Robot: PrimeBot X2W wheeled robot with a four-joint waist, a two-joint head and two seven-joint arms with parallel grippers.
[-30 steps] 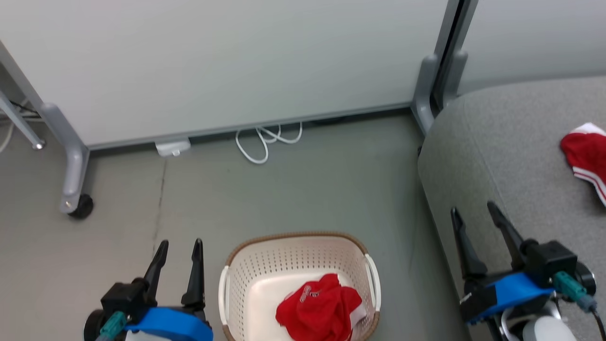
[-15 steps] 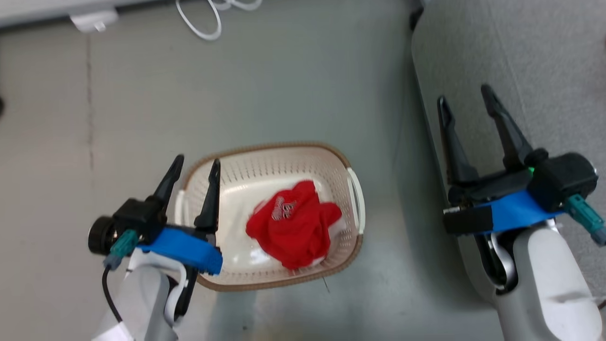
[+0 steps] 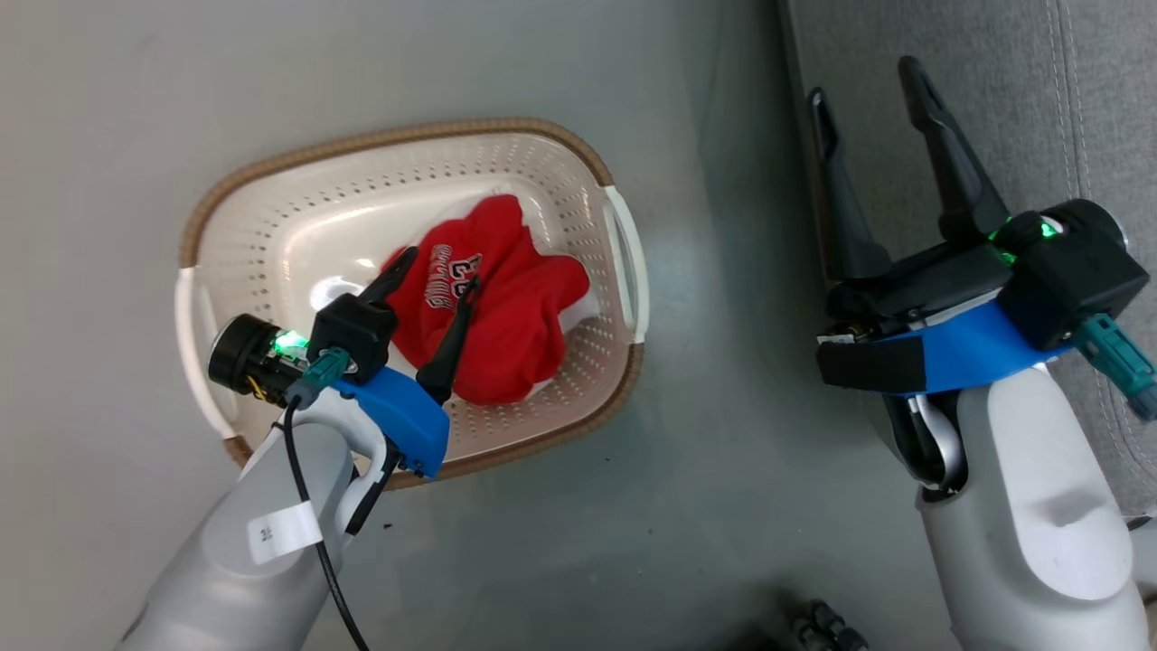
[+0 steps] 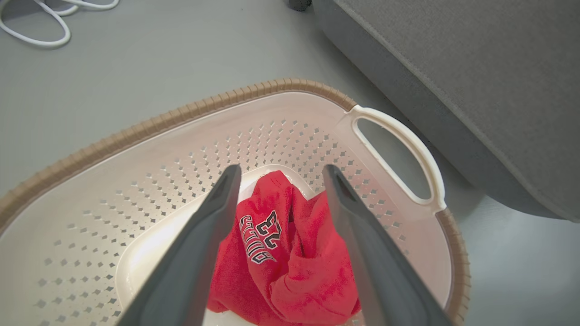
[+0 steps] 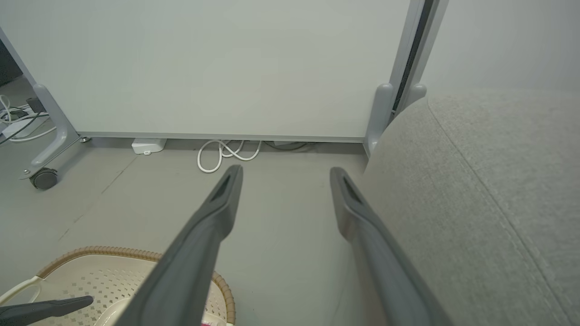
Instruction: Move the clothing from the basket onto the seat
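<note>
A crumpled red garment with white lettering, the clothing [image 3: 515,307], lies in the cream perforated basket [image 3: 398,136] on the floor. My left gripper [image 3: 440,274] is open and reaches down into the basket, one finger on each side of the garment's top. In the left wrist view the clothing [image 4: 290,253] sits between and below the open left gripper [image 4: 281,170], inside the basket [image 4: 181,113]. My right gripper [image 3: 863,80] is open and empty, at the edge of the grey seat [image 3: 994,90]. In the right wrist view the right gripper [image 5: 285,171] points along the floor beside the seat [image 5: 476,181].
A pale partition panel [image 5: 204,68] on a wheeled foot [image 5: 43,179] stands beyond the basket. A white cable [image 5: 226,154] lies coiled at the panel's base. The seat's side [image 4: 476,68] runs close along the basket's right handle [image 4: 408,149].
The head camera has tilted down. My left gripper has moved from beside the basket into it, over the red garment. The right gripper stays open by the seat's edge.
</note>
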